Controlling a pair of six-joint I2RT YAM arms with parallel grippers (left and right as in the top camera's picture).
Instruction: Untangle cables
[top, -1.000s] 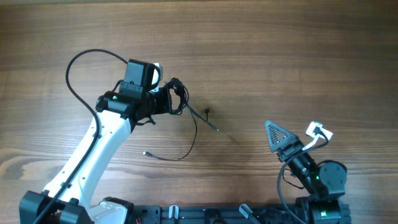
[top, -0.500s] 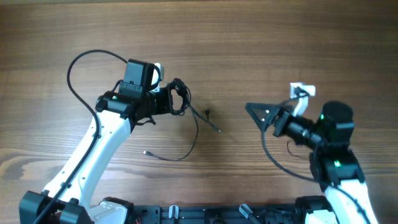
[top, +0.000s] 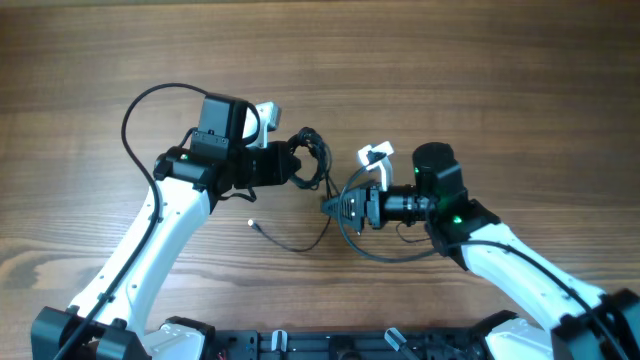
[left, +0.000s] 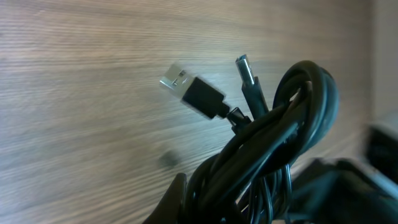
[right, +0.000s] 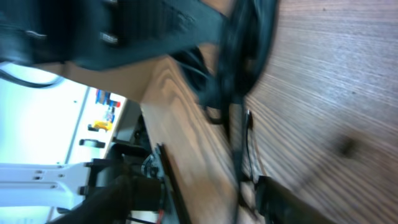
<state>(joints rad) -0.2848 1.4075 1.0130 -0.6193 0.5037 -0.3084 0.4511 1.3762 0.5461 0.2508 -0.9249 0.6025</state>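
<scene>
The cables form a knotted black bundle held up at mid-table by my left gripper, which is shut on it. In the left wrist view the bundle fills the jaws, and a USB plug and a second plug stick out of it. One thin strand trails down to a small plug end on the wood. My right gripper points left just below the bundle. Its fingers stand apart, with a blurred strand running between them.
The table is bare wood. My left arm's thick cable loops up at the left, and another loop hangs under the right wrist. The arm bases and a dark rail line the front edge.
My right arm has swung from the front right corner to mid-table, and its jaws have narrowed. The left gripper has carried the bundle slightly right, dragging the trailing strand with it.
</scene>
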